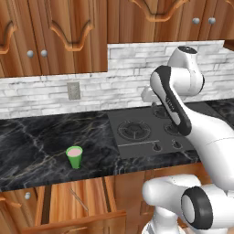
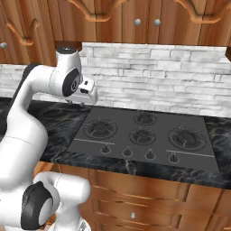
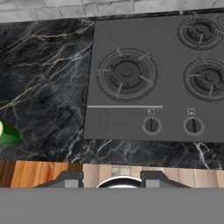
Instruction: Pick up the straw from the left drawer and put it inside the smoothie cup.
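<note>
The smoothie cup (image 1: pixel 74 156), green with pink at the rim, stands upright on the black counter left of the stove; its green edge (image 3: pixel 6 134) shows at the left border of the hand view. Below it the left drawer (image 1: pixel 73 221) is pulled out. The thin tan straw (image 1: pixel 78 199) lies slanted on the drawer's light wood floor. My gripper (image 2: pixel 76 102) hangs high above the counter near the stove's left edge, far from the cup and drawer. In the hand view the gripper (image 3: pixel 113 178) is open, with nothing between its fingertips (image 3: pixel 71 179).
A grey stove top (image 1: pixel 137 132) with several burners and front knobs (image 3: pixel 151 125) fills the counter to the right of the cup. A white brick backsplash (image 2: pixel 158 76) and upper wooden cabinets (image 1: pixel 55 32) close off the back. My own arm (image 1: pixel 183 114) rises over the stove.
</note>
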Motion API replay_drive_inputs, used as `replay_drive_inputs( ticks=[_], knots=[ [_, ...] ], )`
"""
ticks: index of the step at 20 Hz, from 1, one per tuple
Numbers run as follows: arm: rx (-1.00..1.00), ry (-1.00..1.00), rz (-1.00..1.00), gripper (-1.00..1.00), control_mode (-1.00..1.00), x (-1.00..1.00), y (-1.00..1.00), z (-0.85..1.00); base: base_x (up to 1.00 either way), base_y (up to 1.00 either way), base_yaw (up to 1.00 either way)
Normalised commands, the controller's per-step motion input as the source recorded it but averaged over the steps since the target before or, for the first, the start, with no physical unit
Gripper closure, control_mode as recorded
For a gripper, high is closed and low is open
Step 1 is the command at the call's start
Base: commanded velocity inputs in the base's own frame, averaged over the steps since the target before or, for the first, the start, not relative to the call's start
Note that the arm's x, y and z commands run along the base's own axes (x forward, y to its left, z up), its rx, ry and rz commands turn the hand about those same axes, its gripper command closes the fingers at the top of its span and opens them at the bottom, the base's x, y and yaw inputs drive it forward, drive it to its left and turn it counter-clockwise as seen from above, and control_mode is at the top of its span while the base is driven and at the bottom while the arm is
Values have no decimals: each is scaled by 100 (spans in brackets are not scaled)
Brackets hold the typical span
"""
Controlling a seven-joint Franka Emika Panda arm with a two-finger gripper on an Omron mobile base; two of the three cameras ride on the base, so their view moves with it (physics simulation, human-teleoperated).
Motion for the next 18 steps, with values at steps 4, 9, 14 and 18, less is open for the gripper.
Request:
replay_drive_inputs(
  ticks=[4,9,14,18],
  knots=[
    [-1,-12,0,-100,-100,-42,21,-12,0,0,0],
    [-5,-37,-29,-100,-100,-69,99,-48,0,0,0],
    [0,8,-11,-100,-100,-59,80,-76,0,0,0],
    [3,18,-1,-100,-100,-29,98,-91,0,0,0]
  ],
)
